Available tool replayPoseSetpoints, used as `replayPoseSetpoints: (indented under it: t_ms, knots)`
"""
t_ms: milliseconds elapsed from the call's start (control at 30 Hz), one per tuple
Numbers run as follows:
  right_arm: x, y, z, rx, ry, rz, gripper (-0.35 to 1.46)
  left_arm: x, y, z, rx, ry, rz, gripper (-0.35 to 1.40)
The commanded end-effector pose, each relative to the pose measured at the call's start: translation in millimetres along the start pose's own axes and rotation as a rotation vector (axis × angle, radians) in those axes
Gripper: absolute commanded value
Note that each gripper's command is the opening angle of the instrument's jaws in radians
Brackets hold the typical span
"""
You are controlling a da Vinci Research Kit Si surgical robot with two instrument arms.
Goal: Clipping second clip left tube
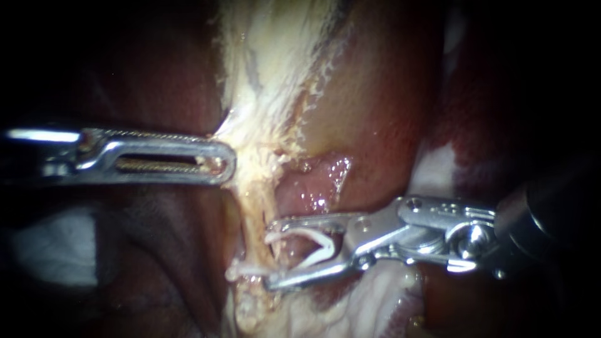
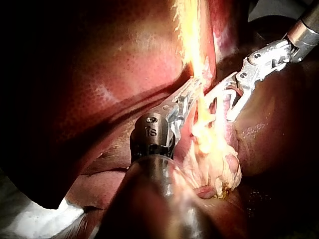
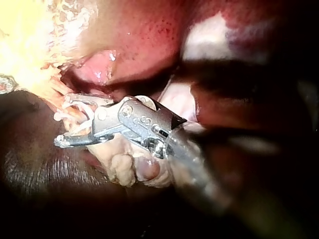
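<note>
The left tube is a pale strand running down from the yellowish tissue. My right instrument comes in from the right with its jaws open just to the right of this tube. A white open clip sits between them. Just below, a white clip lies across the tube. My left instrument reaches in from the left, its slotted jaws shut on the edge of the pale tissue. The right wrist view shows the right instrument and its clip. In the left wrist view, the left instrument grips the pale strand beside the right instrument.
Dark red liver lies to the right of the pale tissue, and a wet pink fold sits just above the right jaws. White gauze shows at lower left, and more white material behind the right instrument.
</note>
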Motion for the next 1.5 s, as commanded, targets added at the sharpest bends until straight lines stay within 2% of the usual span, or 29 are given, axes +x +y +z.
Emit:
replayPoseSetpoints:
  t_ms: [33,167,333,700,900,1167,1333,1500]
  knots:
    - [-0.1,0.2,0.1,-0.001,-0.001,0.000,0.60,0.0,0.0,0.0,-0.001,0.000,0.000,-0.35]
    - [-0.7,0.8,0.8,-0.012,-0.020,-0.004,0.60,0.0,-0.2,-0.1,-0.001,0.000,-0.001,-0.35]
    - [-1.0,1.2,1.8,-0.022,-0.025,-0.006,0.60,0.0,-0.7,-0.1,-0.005,-0.002,-0.001,-0.35]
    - [-1.3,1.4,3.2,-0.033,-0.035,-0.016,0.60,0.0,-1.2,-0.2,-0.004,-0.001,-0.002,-0.35]
    - [-1.3,0.8,3.2,0.024,-0.044,-0.019,0.60,0.0,-1.1,-0.2,-0.004,-0.001,-0.002,-0.35]
    - [-1.0,-0.4,3.1,0.127,-0.018,-0.025,0.60,0.0,-0.9,-0.2,-0.002,-0.001,-0.002,-0.35]
    - [-0.9,-0.8,3.6,0.152,-0.009,-0.041,0.60,-0.1,-0.7,-0.1,-0.002,0.000,-0.001,-0.35]
    - [-1.4,-0.7,5.2,0.156,-0.007,-0.047,0.60,-0.1,-0.7,-0.1,-0.002,0.000,-0.001,-0.35]
